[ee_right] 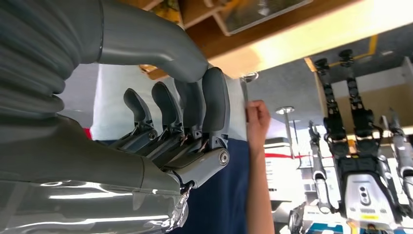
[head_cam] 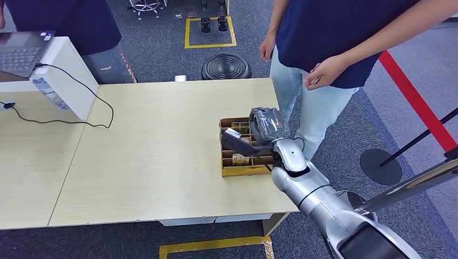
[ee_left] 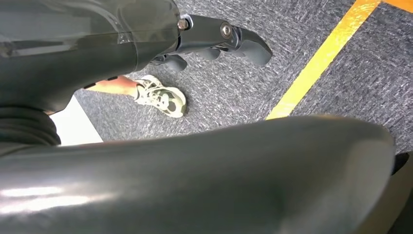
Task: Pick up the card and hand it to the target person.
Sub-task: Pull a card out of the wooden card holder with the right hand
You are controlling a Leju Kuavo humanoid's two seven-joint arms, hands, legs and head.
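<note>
A wooden compartment tray (head_cam: 231, 171) sits near the table's right edge. A small white label (head_cam: 233, 132) shows on the dark camera bracket of my right wrist. My right hand (head_cam: 264, 128) hovers over the tray's right side, its dark camera bracket stretched across the compartments. In the right wrist view the fingers (ee_right: 214, 97) stand up close to the thumb, and I see nothing between them. A person in a navy shirt (head_cam: 335, 32) stands just beyond the table's right corner, one hand (head_cam: 323, 73) held at the waist. My left hand (ee_left: 219, 41) hangs over the carpet, holding nothing.
A second person (head_cam: 70, 21) stands at the far left behind a laptop (head_cam: 21, 51) on a white box. A black cable (head_cam: 81, 86) trails across the light table (head_cam: 151, 156). A round black base (head_cam: 226, 67) sits on the floor behind the table, and a stanchion base (head_cam: 381, 166) at right.
</note>
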